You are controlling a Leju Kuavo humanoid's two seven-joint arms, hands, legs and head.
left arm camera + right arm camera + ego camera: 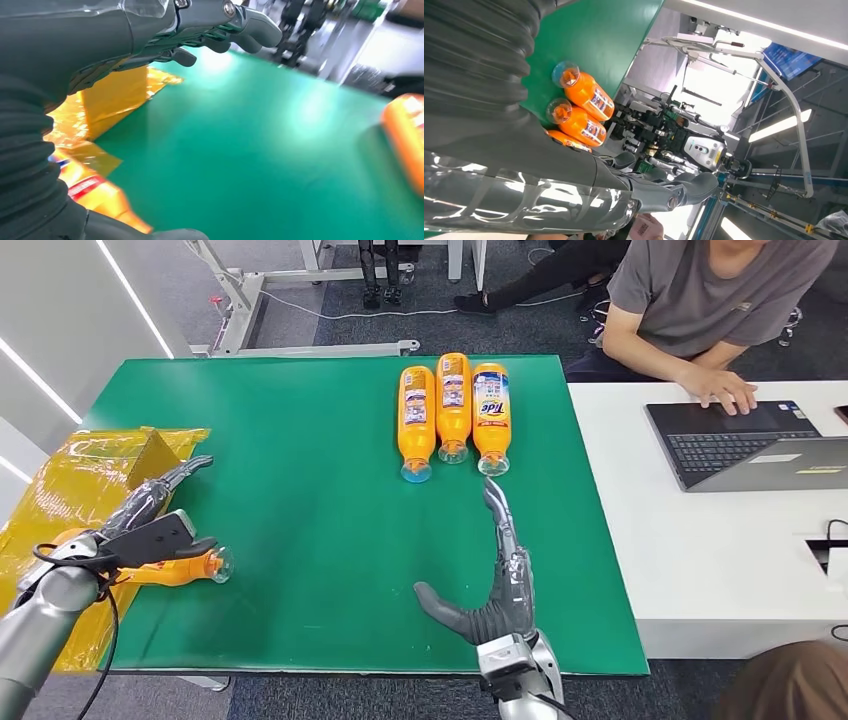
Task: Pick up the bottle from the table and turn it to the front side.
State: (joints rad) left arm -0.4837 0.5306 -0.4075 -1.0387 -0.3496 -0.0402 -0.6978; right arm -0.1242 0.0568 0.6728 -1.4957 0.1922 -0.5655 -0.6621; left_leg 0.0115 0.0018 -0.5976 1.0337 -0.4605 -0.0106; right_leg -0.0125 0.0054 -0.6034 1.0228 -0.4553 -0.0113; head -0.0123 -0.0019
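At the left edge of the green table (300,540), a yellow box (95,465) wrapped in shiny film sits beside the robot's left hand (150,520), which is stretched over an orange bottle (185,568) lying on its side, cap pointing right. Whether that hand actually grips this bottle cannot be told: the fingers reach out past it, and the wrist camera shows them extended above the mat.

At the middle far edge, three more orange bottles lie side by side, caps toward the robot: the left bottle (416,420), the middle bottle (453,405) and the right bottle (491,415), whose printed front label faces up.

Just short of that last cap, the right hand (500,580) hovers above the table, empty, fingers straight and spread, thumb out to its left.

At the white desk (720,570) on the right, a person (700,300) works at a laptop (740,445).

For a clean pick, the fingers likely need to wrap a bottle's body, not its slippery cap, before rolling the label upward.
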